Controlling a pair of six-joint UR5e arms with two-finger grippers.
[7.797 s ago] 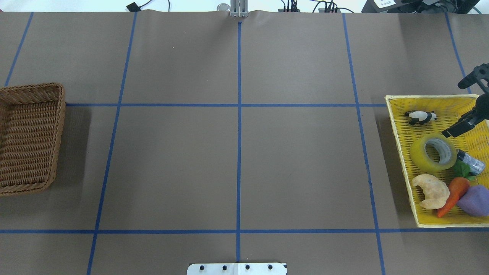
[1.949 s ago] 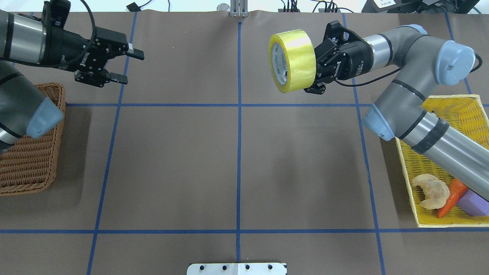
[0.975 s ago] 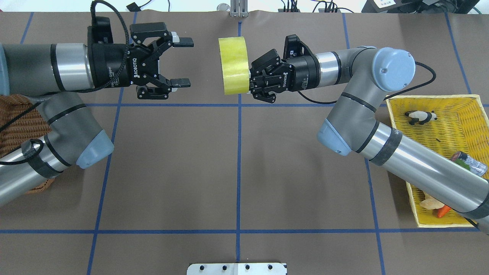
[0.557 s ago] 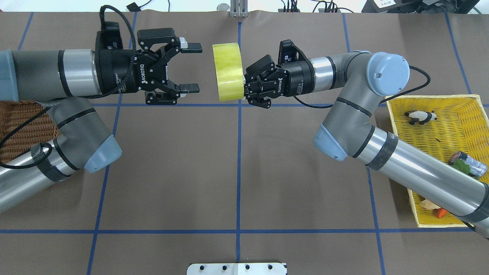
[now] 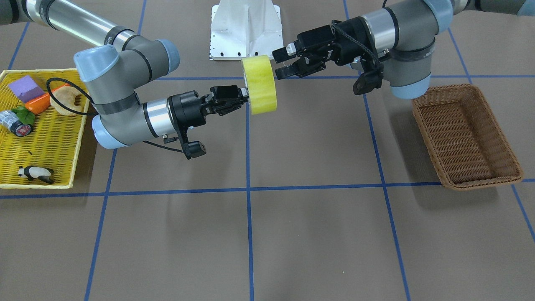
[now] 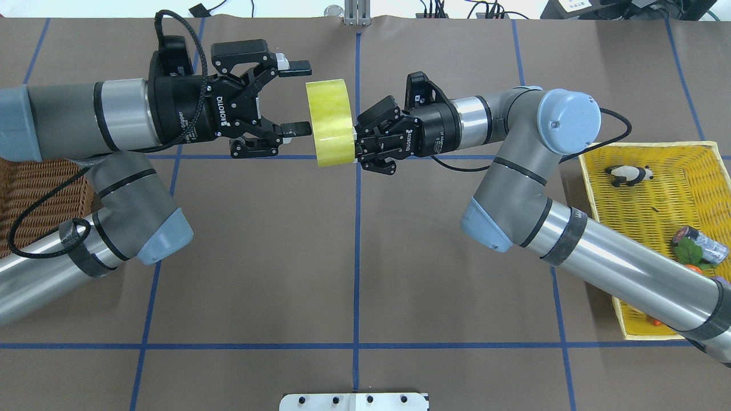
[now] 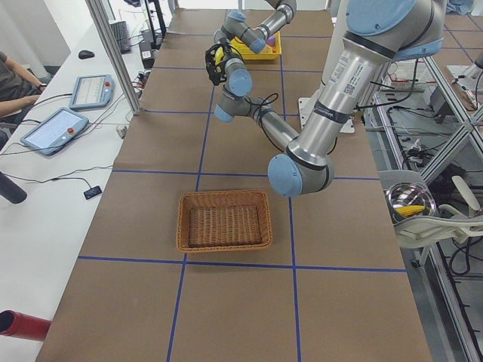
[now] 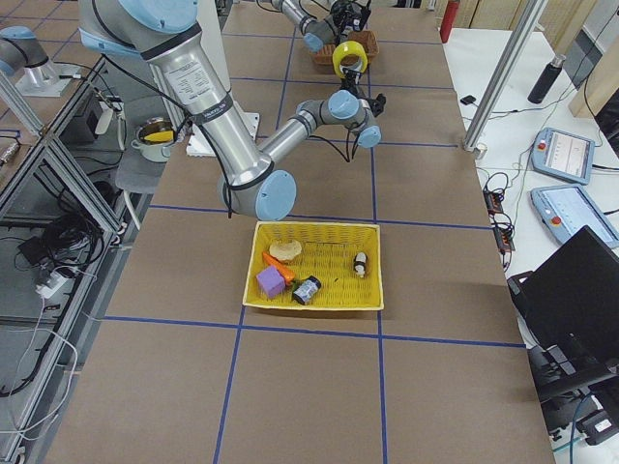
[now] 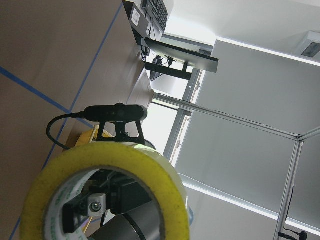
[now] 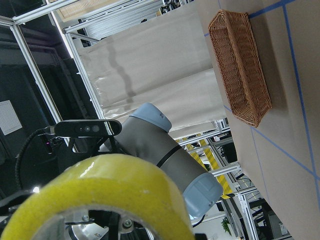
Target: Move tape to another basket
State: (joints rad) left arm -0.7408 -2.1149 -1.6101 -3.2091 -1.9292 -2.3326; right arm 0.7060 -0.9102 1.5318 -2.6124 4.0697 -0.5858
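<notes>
Right end effector [image 5: 243,94] is seen in the front-facing view pressed together on the wall of the tape [image 5: 261,85]. The roll is held in the air above the middle of the worktop [image 5: 317,234], with its round face turned sideways. The left end effector [image 5: 279,64] is spread, with one finger just outside the roll's rim and the other at its open face; whether they touch cannot be told. The brown basket [image 5: 480,182], of stiff woven wicker with sloping sides, is well apart from the roll. The yellow basket [image 5: 50,138] is made of flat plastic mesh.

In the overhead view the roll is shown edge-on between both end effectors, as a smooth, glossy band of translucent yellow. The hand-over is judged to be the step in hand. The left fingers should be advanced until the wall of the roll lies between them, then closed, and only afterwards should the right grip be released.

In the two side views the grips are too small to be judged.

In the left wrist view a white printed core is seen inside the ring, and part of the right end effector is visible through the hole. In the right wrist view the curved yellow surface fills the bottom, and the wicker is seen far behind.
</notes>
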